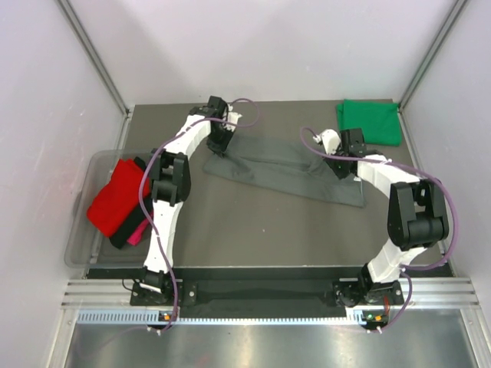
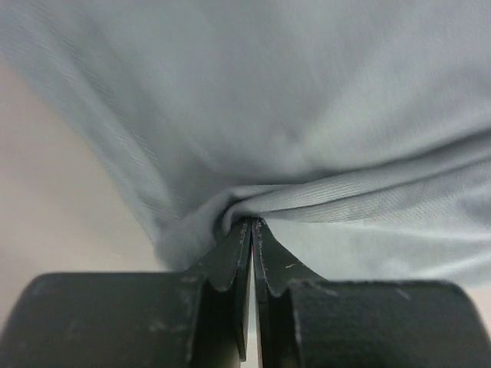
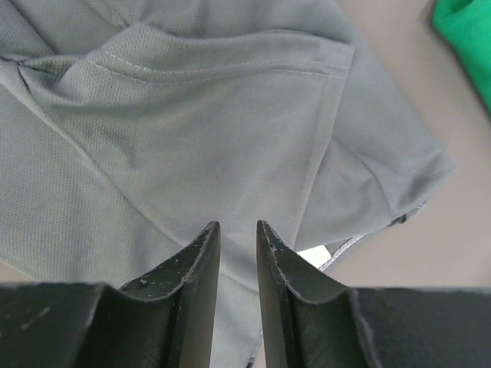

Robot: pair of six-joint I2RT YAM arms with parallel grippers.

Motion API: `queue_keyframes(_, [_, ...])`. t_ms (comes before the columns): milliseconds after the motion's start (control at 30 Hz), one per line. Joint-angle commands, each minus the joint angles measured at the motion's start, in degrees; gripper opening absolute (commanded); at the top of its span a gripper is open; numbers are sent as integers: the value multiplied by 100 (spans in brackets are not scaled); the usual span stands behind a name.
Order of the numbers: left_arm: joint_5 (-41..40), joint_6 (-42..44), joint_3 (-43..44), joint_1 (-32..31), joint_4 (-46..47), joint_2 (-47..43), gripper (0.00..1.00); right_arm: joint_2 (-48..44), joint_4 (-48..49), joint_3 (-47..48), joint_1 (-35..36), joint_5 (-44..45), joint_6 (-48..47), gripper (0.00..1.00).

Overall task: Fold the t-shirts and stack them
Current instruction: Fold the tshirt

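Note:
A dark grey t-shirt (image 1: 284,172) lies stretched in a long band across the middle of the table. My left gripper (image 1: 221,146) is at its left end, and the left wrist view shows the jaws (image 2: 252,224) shut on a gathered fold of the grey fabric (image 2: 307,115). My right gripper (image 1: 343,167) hangs over the shirt's right part with its jaws (image 3: 238,228) a little apart and nothing between them; the sleeve and hem (image 3: 192,138) lie below. A folded bright green t-shirt (image 1: 370,121) lies at the back right, with its corner in the right wrist view (image 3: 468,38).
A clear plastic tub (image 1: 80,245) stands at the left edge, holding a red shirt (image 1: 115,201) on top of a black one and a magenta-pink one (image 1: 138,234). White walls close in the table on the left, back and right.

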Motion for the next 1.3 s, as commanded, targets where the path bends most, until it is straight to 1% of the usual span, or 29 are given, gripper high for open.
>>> queue_keyframes(0, [-354, -115, 529, 37, 461, -13, 8, -159, 174, -47, -87, -9, 97, 26])
queue_keyframes(133, [-539, -159, 564, 89, 637, -91, 8, -203, 182, -91, -95, 70, 123, 26])
queue_keyframes(233, [-478, -273, 319, 160, 681, -301, 9, -247, 226, -118, -139, 106, 176, 26])
queue_keyframes(267, [-477, -299, 22, 177, 795, -390, 10, -247, 253, -118, -183, 175, 193, 26])
queue_keyframes(333, [-504, -343, -304, 204, 901, -680, 11, -247, 297, -65, -253, 352, 316, 27])
queue_keyframes(400, [-434, -343, -761, 221, 928, -1004, 11, -247, 297, 74, -429, 317, 474, 29])
queue_keyframes(433, [-277, -344, -1172, 221, 954, -1128, 11, -247, 271, 136, -499, 247, 536, 30])
queue_keyframes(467, [-188, -335, -1411, 221, 1024, -1268, 11, -238, 218, 198, -691, 159, 597, 31])
queue_keyframes(500, [-144, -335, -1648, 221, 1233, -1417, 11, -177, 165, 346, -789, -233, 659, 32])
queue_keyframes(567, [-117, -335, -2175, 221, 1428, -1743, 11, -54, -36, 523, -1166, -560, 826, 35])
queue_keyframes(600, [-117, -317, -2265, 221, 1463, -1805, 11, 138, -124, 628, -1264, -954, 861, 36])
queue_keyframes(667, [-143, -282, -2336, 221, 1446, -1850, 11, 350, -361, 918, -1518, -1386, 976, 36])
queue_keyframes(700, [-161, -273, -2336, 221, 1411, -1823, 11, 542, -432, 1067, -1598, -1841, 985, 37])
queue_keyframes(767, [-144, -282, -2275, 221, 1306, -1814, 10, 745, -616, 1226, -1721, -2387, 906, 37])
queue_keyframes(900, [-73, -343, -2266, 221, 1288, -1955, 10, 764, -600, 1175, -1739, -2872, 669, 36])
queue_keyframes(1000, [-21, -379, -2415, 213, 1349, -2279, 11, 755, -608, 1174, -1739, -3206, 581, 36])
queue_keyframes(1100, [-12, -361, -2731, 212, 1481, -2551, 10, 808, -609, 1192, -1739, -3287, 563, 36])
queue_keyframes(1267, [-21, -273, -3127, 212, 1534, -2658, 10, 1018, -793, 1279, -1739, -3339, 501, 36])
